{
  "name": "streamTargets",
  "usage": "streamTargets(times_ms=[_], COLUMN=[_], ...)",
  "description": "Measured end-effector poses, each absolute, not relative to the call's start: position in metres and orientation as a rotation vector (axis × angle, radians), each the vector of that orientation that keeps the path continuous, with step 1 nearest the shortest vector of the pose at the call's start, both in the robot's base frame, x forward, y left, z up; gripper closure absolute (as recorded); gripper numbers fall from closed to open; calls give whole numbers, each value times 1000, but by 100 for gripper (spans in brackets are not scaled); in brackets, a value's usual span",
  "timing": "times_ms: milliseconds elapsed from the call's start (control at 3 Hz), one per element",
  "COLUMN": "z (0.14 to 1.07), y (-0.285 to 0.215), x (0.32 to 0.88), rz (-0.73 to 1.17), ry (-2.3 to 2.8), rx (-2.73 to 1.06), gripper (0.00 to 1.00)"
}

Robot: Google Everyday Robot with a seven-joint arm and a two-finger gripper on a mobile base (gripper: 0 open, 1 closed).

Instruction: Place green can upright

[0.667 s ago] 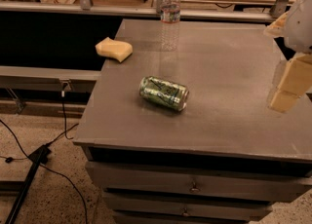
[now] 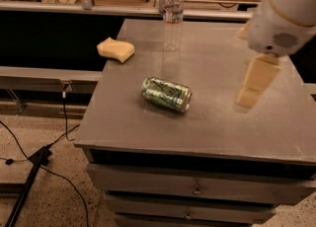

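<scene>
Grey table [image 2: 212, 127] w/ drawers [image 2: 197, 189] under it, dim room, black cable [image 2: 64, 117] trailing to the speckled floor at left. Can [image 2: 166, 94] lies on its side near the middle of the top, somewhat toward the front edge, long axis running approx. left to right. Nothing touches it.

Gripper [image 2: 254, 80] hangs over the right side of the table, above the surface and well apart from the can, holding nothing. It's fully open, the fingers showing below the white wrist housing.

Progress, as I judge it: barely begun. No grasp yet and the can isn't upright. What's left is to reach across to the can, take hold, tip it onto its base, set it down and let go.

Writing: the can is shiny green w/ pale markings, but no brand is readable. Bottle [image 2: 173, 16], clear plastic, stands at the back edge; its label band is too blurred to read. Sponge [image 2: 115, 49], yellow, sits back-left and is plain.
</scene>
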State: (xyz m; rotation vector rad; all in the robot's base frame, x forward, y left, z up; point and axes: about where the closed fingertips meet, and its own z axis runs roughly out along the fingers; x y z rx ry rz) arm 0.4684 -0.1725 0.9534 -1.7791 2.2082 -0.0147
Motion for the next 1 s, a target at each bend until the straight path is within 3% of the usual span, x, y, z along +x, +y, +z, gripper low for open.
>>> streamTargets(times_ms=[667, 1000], z=[888, 886], y=[-35, -25], x=[533, 535], rz=[210, 216], ry=[2180, 2170], rx=[-1939, -1949], gripper=[0, 0])
